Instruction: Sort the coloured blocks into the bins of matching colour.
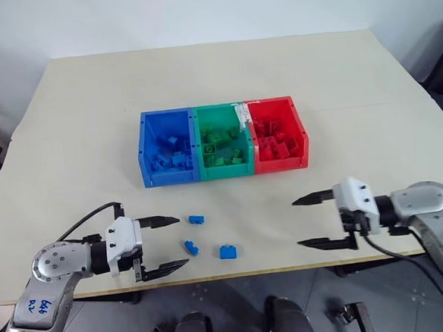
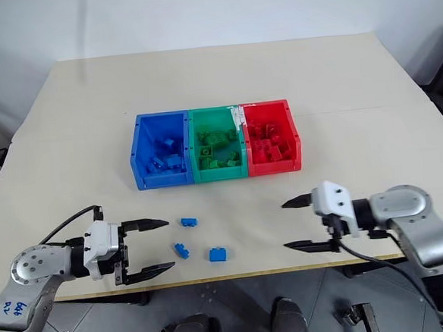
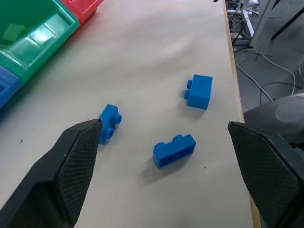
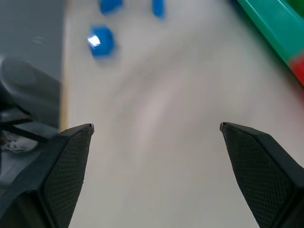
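**Three blue bricks loose on the table, both grippers spread and empty**

While the bins (image 1: 221,142) sit mid-table in a row, blue on the robot's left, green in the middle, red on the right, each already holding bricks of its own colour, three blue blocks lie loose near the front edge of the table (image 1: 88,107). From the head views, one blue block (image 1: 196,220) lies nearest the bins, a second (image 1: 191,248) just in front of it, and a third (image 1: 228,251) off to the right of that. The left gripper (image 1: 174,243) points rightward at them, its fingers spread wide, holding nothing. The right gripper (image 1: 315,221) points leftward from the other side, well apart from the blocks, equally spread and empty.

Up close in the left wrist view, the middle brick (image 3: 174,150) shows as long and narrow, its long axis slanting across the fingers' line, studs on its far side; the brick nearest the bins (image 3: 110,122) has its studs facing the table's front edge.

The right wrist view is smeared; I think the blue blobs (image 4: 100,41) beyond its open fingers are the same blocks.
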Robot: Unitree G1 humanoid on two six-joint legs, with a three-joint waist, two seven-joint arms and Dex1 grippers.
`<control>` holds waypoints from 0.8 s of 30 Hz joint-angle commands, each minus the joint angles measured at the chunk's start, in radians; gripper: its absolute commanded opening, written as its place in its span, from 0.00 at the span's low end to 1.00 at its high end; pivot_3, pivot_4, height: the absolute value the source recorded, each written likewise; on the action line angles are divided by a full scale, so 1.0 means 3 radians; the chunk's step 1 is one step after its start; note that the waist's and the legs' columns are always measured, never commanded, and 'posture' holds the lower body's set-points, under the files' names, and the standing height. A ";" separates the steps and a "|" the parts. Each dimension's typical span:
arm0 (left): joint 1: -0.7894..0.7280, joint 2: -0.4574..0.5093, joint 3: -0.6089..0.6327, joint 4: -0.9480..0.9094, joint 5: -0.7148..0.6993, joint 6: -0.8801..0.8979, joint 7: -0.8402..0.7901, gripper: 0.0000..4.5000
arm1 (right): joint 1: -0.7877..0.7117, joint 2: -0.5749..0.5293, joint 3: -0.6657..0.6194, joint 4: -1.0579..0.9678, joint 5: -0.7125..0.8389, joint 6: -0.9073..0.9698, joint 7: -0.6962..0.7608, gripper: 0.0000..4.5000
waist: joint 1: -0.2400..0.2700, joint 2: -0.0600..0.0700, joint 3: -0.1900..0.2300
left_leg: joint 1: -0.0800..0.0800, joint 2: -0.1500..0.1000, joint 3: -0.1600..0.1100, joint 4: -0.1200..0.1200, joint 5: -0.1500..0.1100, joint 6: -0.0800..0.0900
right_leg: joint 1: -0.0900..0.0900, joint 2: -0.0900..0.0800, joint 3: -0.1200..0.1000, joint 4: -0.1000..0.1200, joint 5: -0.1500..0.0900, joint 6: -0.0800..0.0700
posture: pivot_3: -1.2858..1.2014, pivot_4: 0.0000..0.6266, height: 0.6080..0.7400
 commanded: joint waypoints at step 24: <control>0.0567 0.0031 0.0591 -0.0432 -0.0167 0.0071 0.0182 1.00 | -0.0632 0.0879 0.1056 0.0365 -0.0641 0.0070 -0.0398 0.19 | 0.0027 -0.0003 -0.0002 | -0.0004 0.0000 -0.0001 0.0002 -0.0005 0.0000 | -0.0003 0.0000 -0.0003 0.0000 0.0000 0.0000 | 0.52 0.24 1.00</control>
